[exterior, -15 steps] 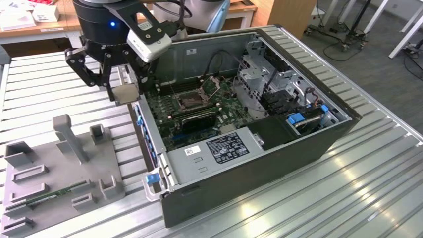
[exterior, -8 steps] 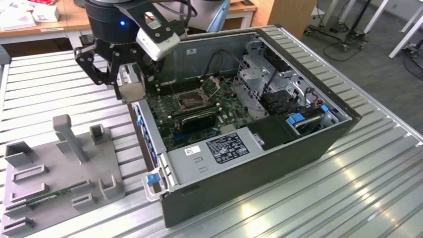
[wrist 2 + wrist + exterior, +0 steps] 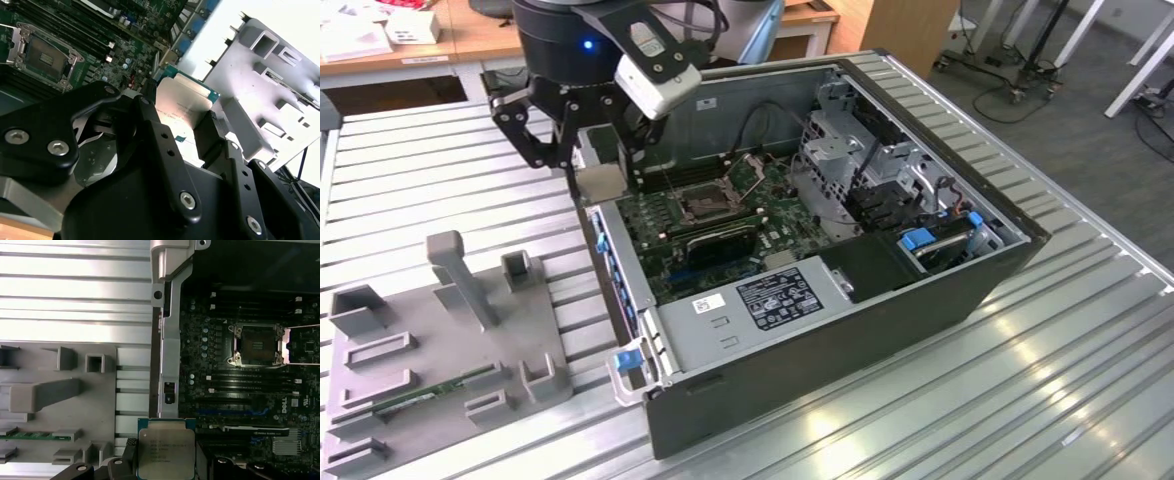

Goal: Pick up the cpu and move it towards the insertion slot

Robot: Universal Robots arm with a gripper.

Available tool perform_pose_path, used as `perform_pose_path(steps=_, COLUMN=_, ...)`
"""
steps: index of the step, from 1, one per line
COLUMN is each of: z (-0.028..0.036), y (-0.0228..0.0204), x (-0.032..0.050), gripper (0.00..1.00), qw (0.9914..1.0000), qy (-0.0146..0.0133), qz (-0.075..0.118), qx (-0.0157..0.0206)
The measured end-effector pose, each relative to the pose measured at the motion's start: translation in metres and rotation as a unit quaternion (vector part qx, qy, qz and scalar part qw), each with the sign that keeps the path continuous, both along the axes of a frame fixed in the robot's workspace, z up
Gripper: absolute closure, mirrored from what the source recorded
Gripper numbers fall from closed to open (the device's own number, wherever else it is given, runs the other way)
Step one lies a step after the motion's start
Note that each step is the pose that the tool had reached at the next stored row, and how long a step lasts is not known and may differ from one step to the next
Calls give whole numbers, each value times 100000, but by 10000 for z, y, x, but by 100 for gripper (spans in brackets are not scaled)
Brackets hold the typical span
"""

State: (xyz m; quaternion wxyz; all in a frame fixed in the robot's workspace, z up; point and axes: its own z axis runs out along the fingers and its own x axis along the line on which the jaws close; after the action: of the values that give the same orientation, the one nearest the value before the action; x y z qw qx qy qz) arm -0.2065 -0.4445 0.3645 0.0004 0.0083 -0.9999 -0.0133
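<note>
1. In the exterior view the gripper (image 3: 599,168) hangs at about 10 o'clock, above the rim of the open computer case (image 3: 854,340).
2. Its black fingers (image 3: 152,125) are clamped on the cpu (image 3: 184,96), one finger on each opposite edge. The chip is in the air, and its silvery top faces the first wrist view.
3. The insertion slot (image 3: 707,205) sits on the green motherboard (image 3: 125,55). In the exterior view it is at about 4 o'clock from the cpu, near but apart. Its dark centre is bare.
4. A grey holder tray (image 3: 440,340) lies on the slatted metal table (image 3: 1014,380), at about 7 o'clock from the cpu. A green memory stick (image 3: 420,397) lies in it.
</note>
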Motion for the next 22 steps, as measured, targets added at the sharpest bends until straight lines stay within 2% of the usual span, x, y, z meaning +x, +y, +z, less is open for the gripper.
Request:
perform_pose_path(steps=9, z=0, y=0, x=184, gripper=45, qw=100000, qy=1, qz=2, qx=0)
perform_pose_path(steps=22, z=-1, y=0, x=500, gripper=45, qw=100000, qy=3, qz=2, qx=-1)
